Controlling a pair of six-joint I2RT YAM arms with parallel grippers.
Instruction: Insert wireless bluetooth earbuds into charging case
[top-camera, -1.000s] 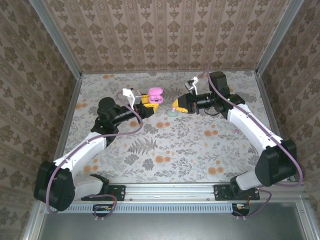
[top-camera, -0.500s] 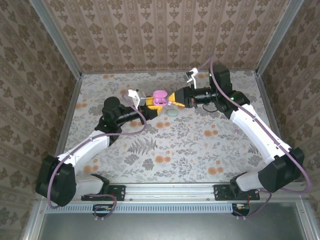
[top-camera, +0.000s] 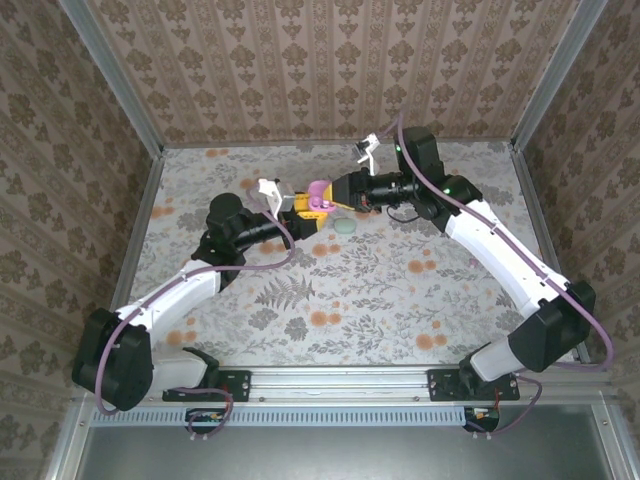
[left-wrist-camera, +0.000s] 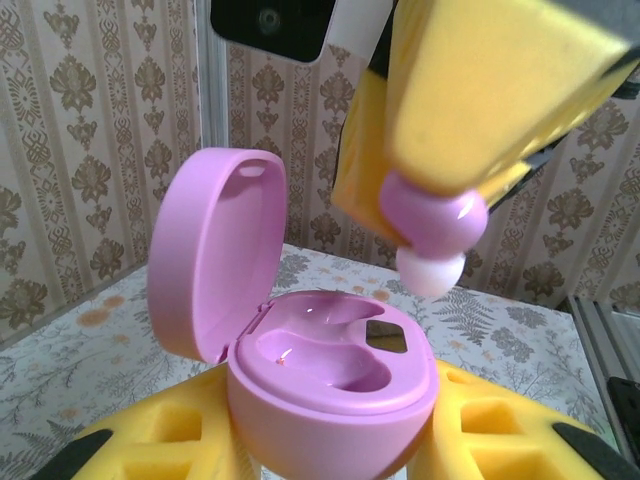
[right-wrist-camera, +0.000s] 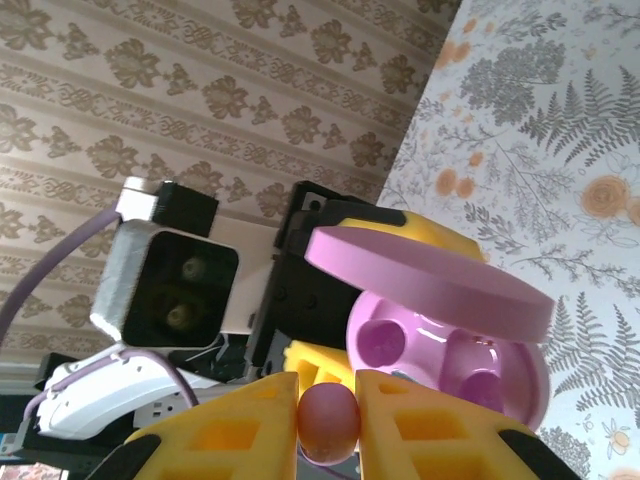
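The left gripper is clamped on the open pink charging case, whose lid stands tilted back on the left in the left wrist view. The right gripper pinches a pink earbud between its yellow fingers — the bud hangs just above the right side of the case's hollowed tray, close to it but not touching. Both grippers meet tip to tip over the far middle of the table.
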